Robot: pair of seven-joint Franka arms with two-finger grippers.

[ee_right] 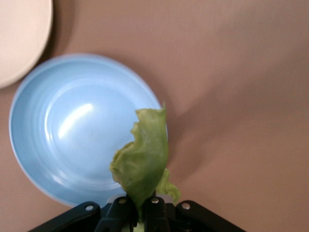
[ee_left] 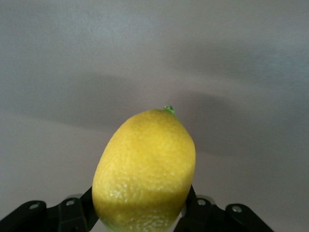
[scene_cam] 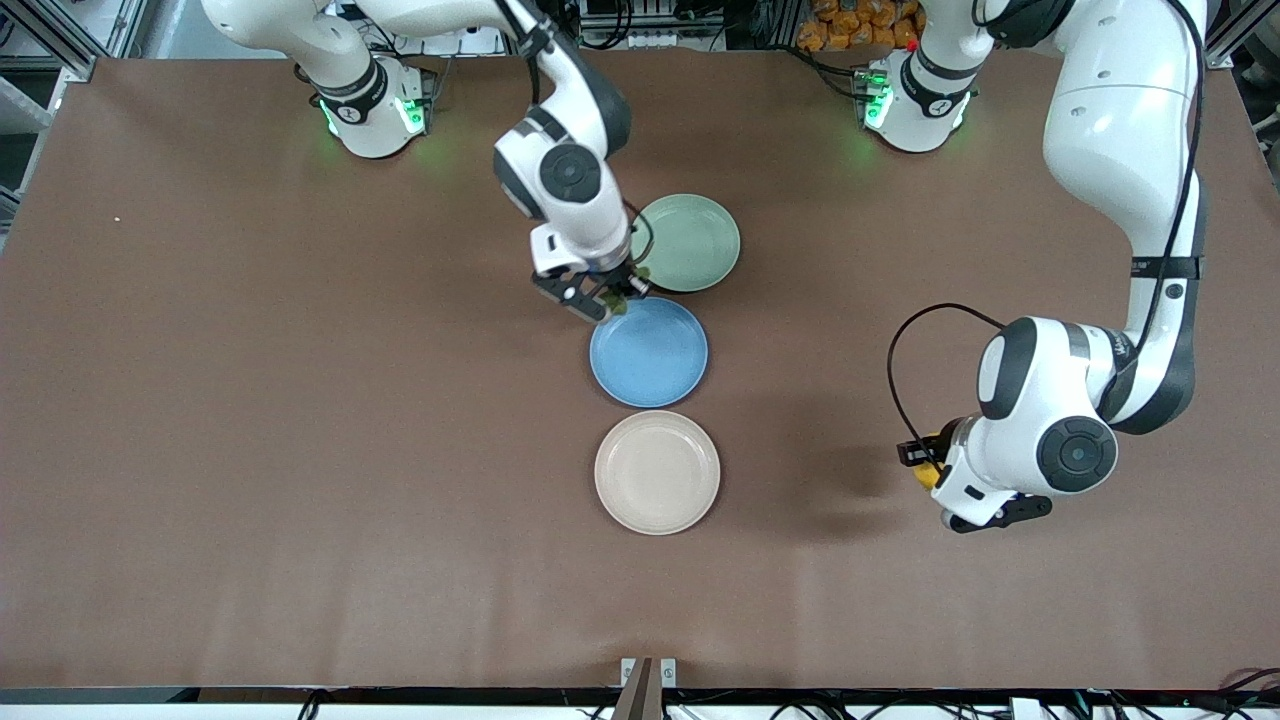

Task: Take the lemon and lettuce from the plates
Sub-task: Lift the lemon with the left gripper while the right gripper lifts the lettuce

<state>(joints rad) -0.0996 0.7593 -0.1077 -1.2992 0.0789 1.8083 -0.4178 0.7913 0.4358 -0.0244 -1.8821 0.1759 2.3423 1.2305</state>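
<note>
Lemon (ee_left: 145,169) and lettuce (ee_right: 142,162) clamped in claws.

No readable text, labels, numbers or signs anywhere. A small dark marking sits on the left arm's white link (scene_cam: 1122,345) and a faint one on its black band, both too small to read. Plates, lemon, lettuce and bench are unmarked in every view.

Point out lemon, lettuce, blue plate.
lemon (ee_left: 145,169): left wrist view, middle of its yellow skin.
lettuce (ee_right: 144,159): right wrist view, middle of the hanging leaf.
blue plate (scene_cam: 655,360): front view, bare floor of the plate.
</note>
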